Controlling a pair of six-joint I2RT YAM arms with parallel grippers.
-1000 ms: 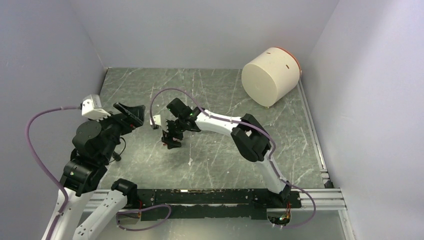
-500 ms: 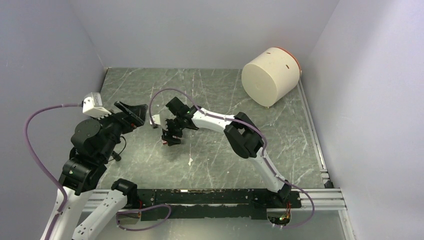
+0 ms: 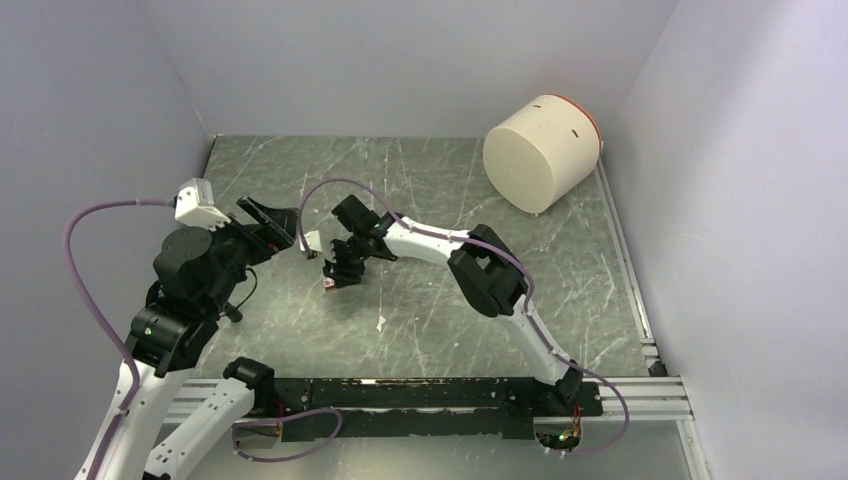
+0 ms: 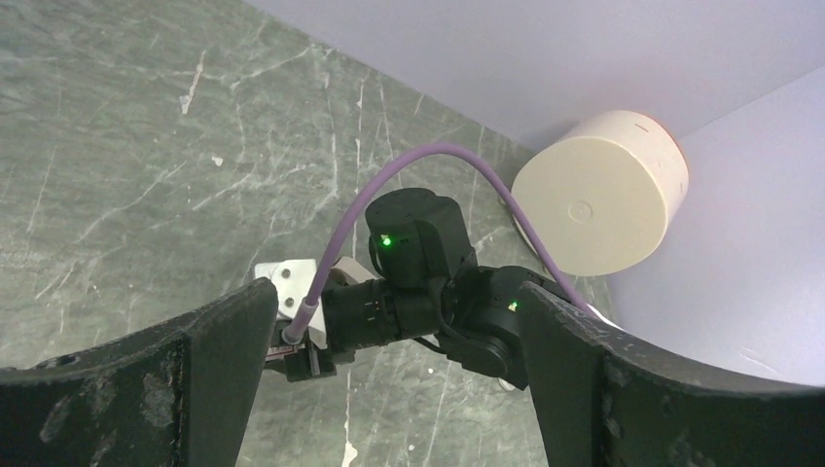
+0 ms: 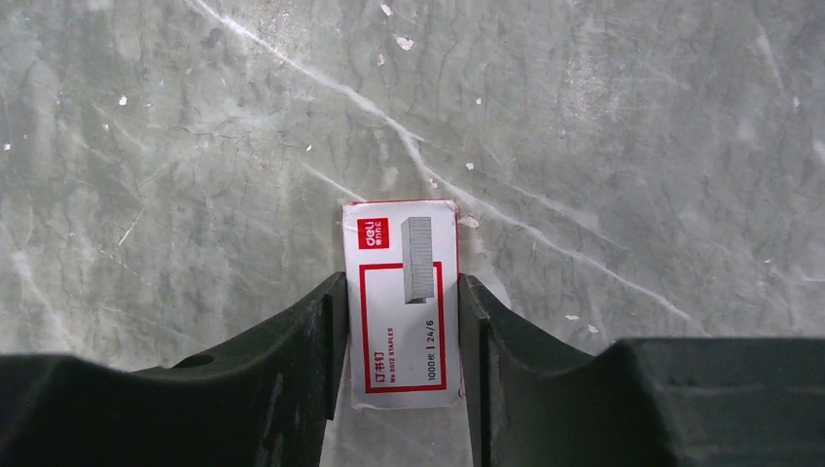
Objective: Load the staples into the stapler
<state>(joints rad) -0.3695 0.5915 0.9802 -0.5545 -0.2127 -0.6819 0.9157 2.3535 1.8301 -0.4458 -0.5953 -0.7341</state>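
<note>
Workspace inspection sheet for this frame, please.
Surface: green marbled table, scuffed, with white flecks.
Job's things: staple box lying flat on the table; stapler, nothing seen.
Clutter: cream drum on its side in the far right corner.
Claws: right claw closed on the box's long sides; left claw open and raised.
Cables: left cable and right cable, both purple, loop off the wrists, clear of the box.
Surroundings: plain pale walls on three sides.

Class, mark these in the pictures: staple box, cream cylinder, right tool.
staple box (image 5: 400, 305), right wrist view, printed top face.
cream cylinder (image 3: 540, 152), top external view, middle of its body.
right tool (image 5: 401, 279), right wrist view, midway between its fingertips.
</note>
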